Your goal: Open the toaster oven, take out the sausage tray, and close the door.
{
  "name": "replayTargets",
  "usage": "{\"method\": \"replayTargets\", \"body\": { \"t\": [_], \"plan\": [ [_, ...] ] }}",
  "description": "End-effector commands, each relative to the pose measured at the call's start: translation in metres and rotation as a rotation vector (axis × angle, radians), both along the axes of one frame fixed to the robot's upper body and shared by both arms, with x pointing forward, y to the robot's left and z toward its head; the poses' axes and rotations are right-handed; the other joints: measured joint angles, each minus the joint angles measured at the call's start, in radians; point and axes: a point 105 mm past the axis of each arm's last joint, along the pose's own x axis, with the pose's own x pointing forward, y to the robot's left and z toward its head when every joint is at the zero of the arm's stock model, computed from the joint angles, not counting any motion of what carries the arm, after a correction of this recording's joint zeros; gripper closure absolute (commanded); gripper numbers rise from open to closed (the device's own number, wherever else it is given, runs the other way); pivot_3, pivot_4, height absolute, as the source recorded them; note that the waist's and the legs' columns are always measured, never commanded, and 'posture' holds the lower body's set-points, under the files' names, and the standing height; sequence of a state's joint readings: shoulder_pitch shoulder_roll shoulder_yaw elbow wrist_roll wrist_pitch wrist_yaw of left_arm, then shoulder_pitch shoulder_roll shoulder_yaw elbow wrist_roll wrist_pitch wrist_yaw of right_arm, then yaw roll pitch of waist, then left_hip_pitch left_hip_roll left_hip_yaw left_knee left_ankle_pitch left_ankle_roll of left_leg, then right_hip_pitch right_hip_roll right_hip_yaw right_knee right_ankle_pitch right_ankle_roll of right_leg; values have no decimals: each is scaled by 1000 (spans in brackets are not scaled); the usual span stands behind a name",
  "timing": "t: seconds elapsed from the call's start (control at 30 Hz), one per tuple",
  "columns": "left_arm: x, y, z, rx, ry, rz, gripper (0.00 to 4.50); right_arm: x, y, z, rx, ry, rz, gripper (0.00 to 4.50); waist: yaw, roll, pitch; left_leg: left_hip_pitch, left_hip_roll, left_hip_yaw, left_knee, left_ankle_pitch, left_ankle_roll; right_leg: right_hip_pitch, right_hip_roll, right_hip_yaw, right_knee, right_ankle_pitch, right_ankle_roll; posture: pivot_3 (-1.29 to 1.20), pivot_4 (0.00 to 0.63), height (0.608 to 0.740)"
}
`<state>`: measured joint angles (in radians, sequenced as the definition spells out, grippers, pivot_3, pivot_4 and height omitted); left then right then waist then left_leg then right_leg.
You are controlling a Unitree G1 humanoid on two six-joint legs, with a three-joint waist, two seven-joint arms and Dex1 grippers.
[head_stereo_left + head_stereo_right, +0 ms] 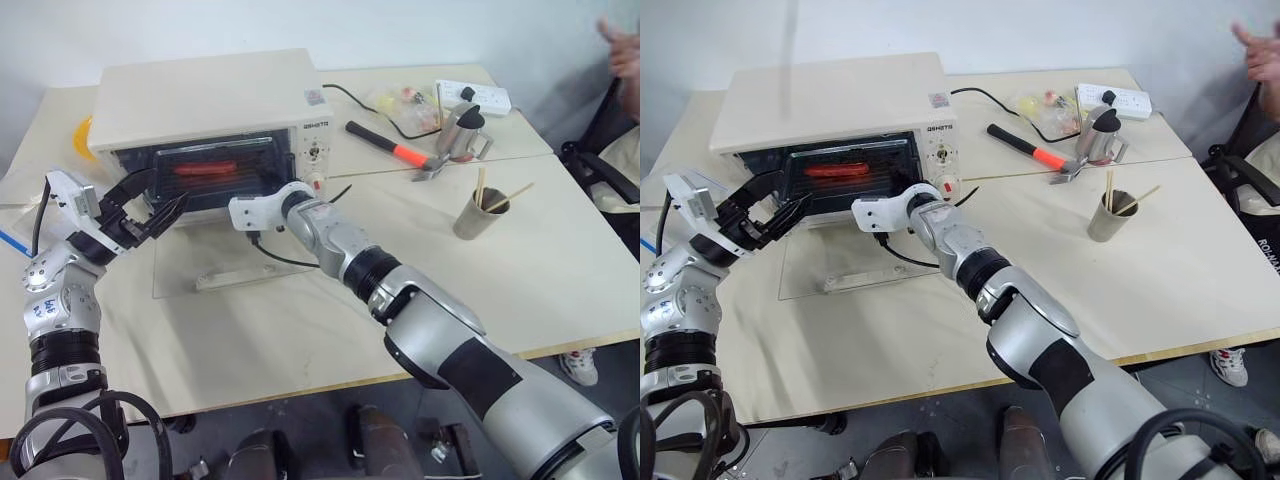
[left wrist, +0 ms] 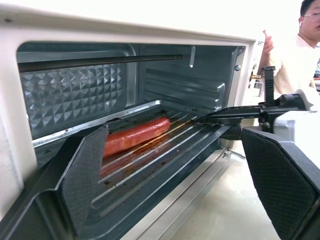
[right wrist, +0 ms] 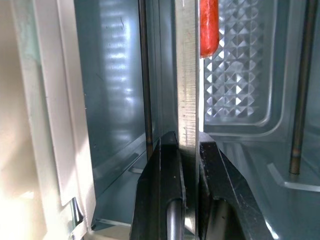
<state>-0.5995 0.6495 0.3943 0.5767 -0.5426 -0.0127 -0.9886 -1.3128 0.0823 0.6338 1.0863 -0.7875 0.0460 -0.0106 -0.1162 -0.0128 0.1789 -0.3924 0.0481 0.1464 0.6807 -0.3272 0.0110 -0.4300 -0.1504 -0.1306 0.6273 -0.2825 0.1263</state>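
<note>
The broad cream-coloured table (image 1: 560, 250) carries the large cream-white boxy toaster oven (image 1: 210, 95) at its back left, control panel with knobs on the oven's right end. The door (image 1: 240, 265), a wide clear glass panel with a long white bar handle, is swung fully down and lies flat on the table in front of the oven mouth. Inside the cavity sits the sausage tray (image 2: 150, 160), a shiny silver ridged metal tray, with a single red sausage (image 2: 132, 136) lying across its ridges; the tray is on the oven's lower level, front rim near the opening. The right hand (image 3: 187, 150) reaches level into the right side of the mouth, its two black fingers pinched onto the thin edge of the sausage tray, the metal rim sandwiched between the pads. The left hand (image 1: 160, 212) hangs at the left side of the opening, fingers spread wide, holding nothing, apart from the tray. Well to the right on the table: a black hammer with an orange grip (image 1: 392, 146), a small metal kettle (image 1: 462, 128), a grey cup holding wooden sticks (image 1: 478, 212), and a white power strip (image 1: 475, 95). A person (image 1: 625, 60) is at the far right edge.
</note>
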Motion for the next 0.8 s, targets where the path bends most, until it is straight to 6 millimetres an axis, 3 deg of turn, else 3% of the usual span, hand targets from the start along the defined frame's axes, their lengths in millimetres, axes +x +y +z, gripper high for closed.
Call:
{"method": "replayTargets", "body": {
  "t": [0.03, 0.8],
  "plan": [
    [-3, 13, 15, 7, -36, 49, 0, -18, 16, 19, 34, -96, 107, 4456, 0, 0, 0, 0, 0, 0, 0, 0, 0, 0, 0, 0, 0, 0, 0, 0, 150, 740],
    [-7, 16, 16, 19, -1, 32, 0, -65, -13, -3, 7, -129, 235, 4456, 2, 0, 0, 1, 0, 0, 1, 0, 0, 0, 0, 1, 0, 0, 0, 0, 150, 740]
  ]
}}
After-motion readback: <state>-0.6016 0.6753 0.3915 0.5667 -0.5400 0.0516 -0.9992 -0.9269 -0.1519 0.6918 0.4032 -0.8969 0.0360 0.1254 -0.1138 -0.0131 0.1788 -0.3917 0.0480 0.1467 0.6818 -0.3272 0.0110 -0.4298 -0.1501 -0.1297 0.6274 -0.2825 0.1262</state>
